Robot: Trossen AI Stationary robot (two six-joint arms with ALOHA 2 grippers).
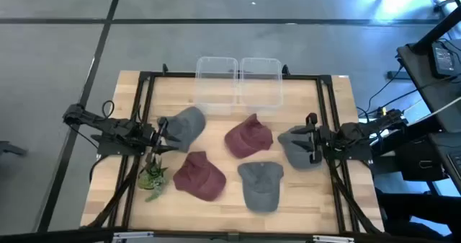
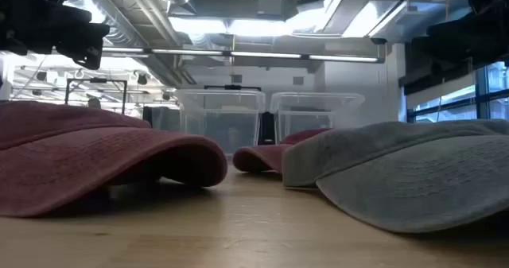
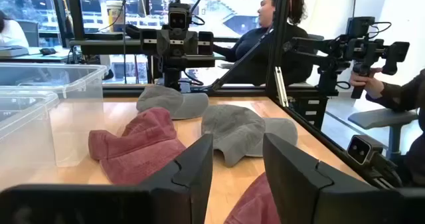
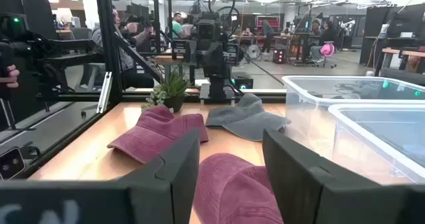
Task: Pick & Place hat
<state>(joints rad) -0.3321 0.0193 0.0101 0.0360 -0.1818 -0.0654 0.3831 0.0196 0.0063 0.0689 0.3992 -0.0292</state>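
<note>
Five hats lie crown-up on the wooden table. In the high view there is a grey hat (image 1: 186,124) at the left, a maroon hat (image 1: 248,136) in the middle and another maroon hat (image 1: 198,174) nearer. A grey hat (image 1: 261,184) sits near the front and a third grey hat (image 1: 297,146) at the right. My left gripper (image 1: 160,135) (image 3: 236,164) hovers open by the left grey hat's edge. My right gripper (image 1: 311,143) (image 4: 229,164) hovers open over the right grey hat's edge. In the low view both arms sit high above the hats.
Two clear plastic bins (image 1: 217,83) (image 1: 261,81) stand side by side at the table's far edge. A small potted plant (image 1: 153,177) sits near the left front. A black frame (image 1: 328,120) borders the table. People sit beyond the table (image 3: 265,31).
</note>
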